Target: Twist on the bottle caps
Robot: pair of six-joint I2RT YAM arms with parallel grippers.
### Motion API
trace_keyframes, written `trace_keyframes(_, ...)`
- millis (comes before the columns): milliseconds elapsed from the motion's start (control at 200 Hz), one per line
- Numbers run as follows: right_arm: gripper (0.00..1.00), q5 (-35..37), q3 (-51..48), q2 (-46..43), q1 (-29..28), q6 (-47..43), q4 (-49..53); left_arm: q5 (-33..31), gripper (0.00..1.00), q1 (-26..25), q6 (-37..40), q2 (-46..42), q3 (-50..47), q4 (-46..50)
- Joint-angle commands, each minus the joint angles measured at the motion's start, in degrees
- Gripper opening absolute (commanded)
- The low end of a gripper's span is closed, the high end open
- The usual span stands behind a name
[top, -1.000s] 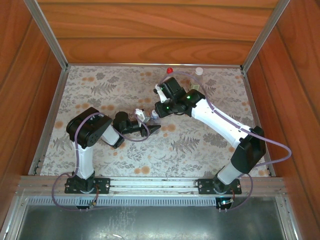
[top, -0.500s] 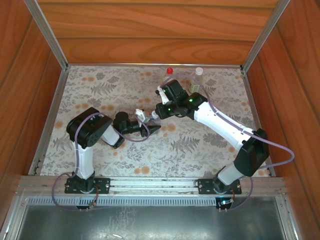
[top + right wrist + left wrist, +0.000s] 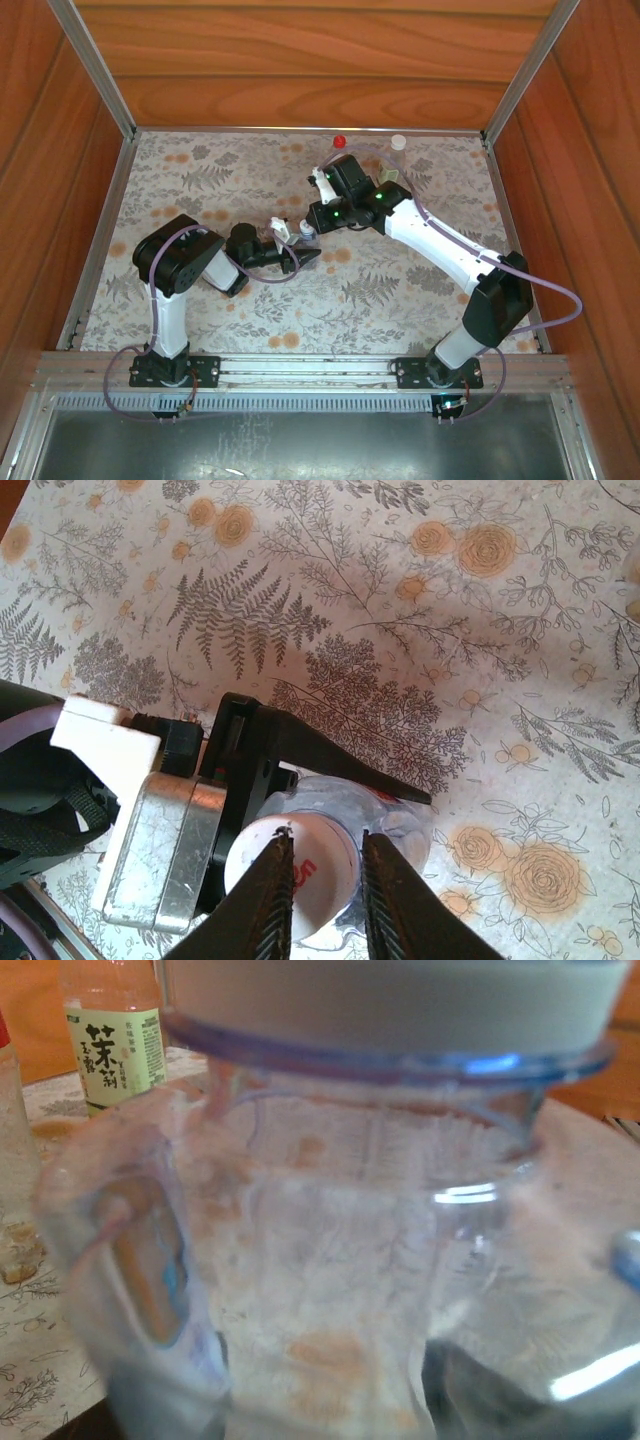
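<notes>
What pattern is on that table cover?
The cover has grey ferns and orange roses on white, clearest in the right wrist view.

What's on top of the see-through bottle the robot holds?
A whitish cap sits on the bottle. The fingers of the right hand cover part of it, so how tight it's screwed is hidden.

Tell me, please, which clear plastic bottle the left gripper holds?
The bluish clear plastic bottle mid-table; the red-capped bottle and yellow-green-labelled bottle stand free at the far edge.
</notes>
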State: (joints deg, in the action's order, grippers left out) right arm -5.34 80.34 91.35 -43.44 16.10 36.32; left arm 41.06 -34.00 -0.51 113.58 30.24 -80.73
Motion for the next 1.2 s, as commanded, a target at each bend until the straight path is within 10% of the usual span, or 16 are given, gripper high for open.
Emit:
trace_keyframes(0, 0.21, -1.0, -1.6, -0.7, 0.3, 0.9, 1.0, 2.2, 0.52, 0.1, -0.6, 0.8, 0.0, -0.4)
trace_keyframes(465, 0.19, -9.5, -7.1, -7.2, 0.3, 2.7, 0.6, 3.8, 0.5, 0.7, -2.0, 1.2, 1.3, -0.4)
trace_keyframes(830, 0.45, -8.8, -3.3, -3.8, 3.2, -3.6, -4.0, 6.1, 0.5, 0.8, -1.6, 0.9, 0.3, -0.4)
trace_keyframes(1194, 0.22, -17.8, -1.2, 1.7, 4.4, -5.7, -2.2, 7.0, 0.5, 0.8, -1.8, 1.0, 0.1, -0.4)
